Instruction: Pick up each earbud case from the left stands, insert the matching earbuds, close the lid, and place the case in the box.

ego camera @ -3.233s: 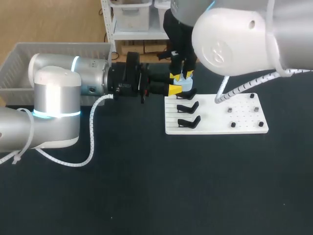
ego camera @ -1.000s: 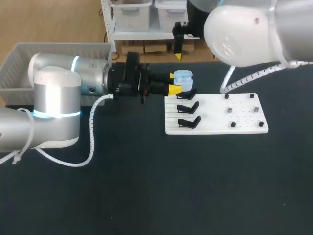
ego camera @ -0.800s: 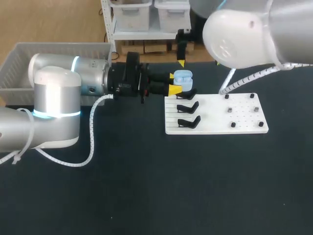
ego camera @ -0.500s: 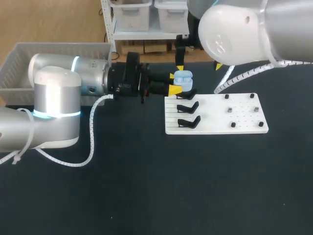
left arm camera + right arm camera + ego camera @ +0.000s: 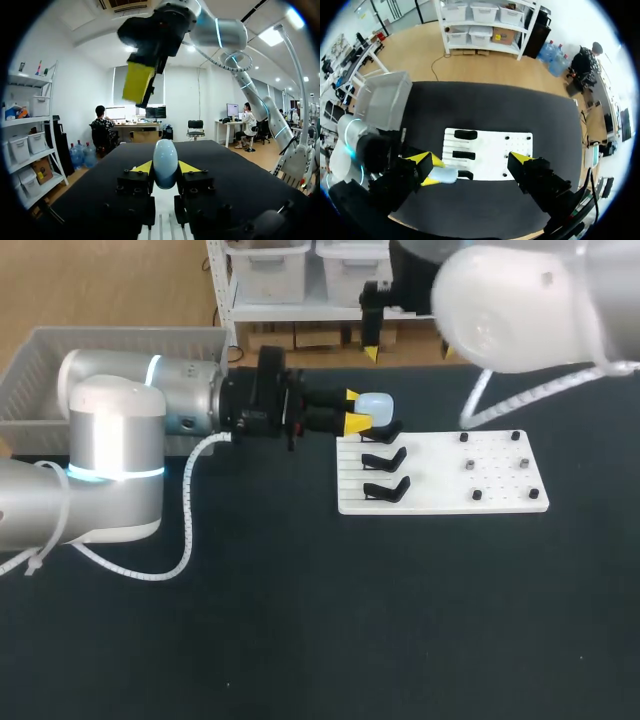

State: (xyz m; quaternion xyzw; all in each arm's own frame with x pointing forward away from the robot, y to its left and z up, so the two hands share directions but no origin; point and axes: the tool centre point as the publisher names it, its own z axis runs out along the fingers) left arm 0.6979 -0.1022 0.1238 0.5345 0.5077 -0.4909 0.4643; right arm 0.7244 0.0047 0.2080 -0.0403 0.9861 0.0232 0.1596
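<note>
**Earbud case** [image 5: 374, 404]: pale blue, rounded, lid down. It was clamped from two sides between the yellow fingertips [image 5: 357, 423] of the left hand [image 5: 357, 409]. It was held off the bench [image 5: 300, 620], at the rear left corner of the white board [image 5: 440, 502], just beside the rearmost stand. In the left wrist view the case [image 5: 165, 162] stood on edge between that hand's tips.

**Left hand:** clenched on the case, reaching in level from the left side.

**Black stands** [image 5: 384, 458]: three, set in a column on the board's left part.

**Pegs** [image 5: 467, 467]: small and dark, scattered over the board's right part.

**Right hand** [image 5: 472, 161]: raised high above the board, with its fingers spread wide and grasping nothing. It was well apart from the case.

**Grey box** [image 5: 40, 370]: at the rear left, behind the left arm [image 5: 115, 430]. Its contents could not be told.
</note>
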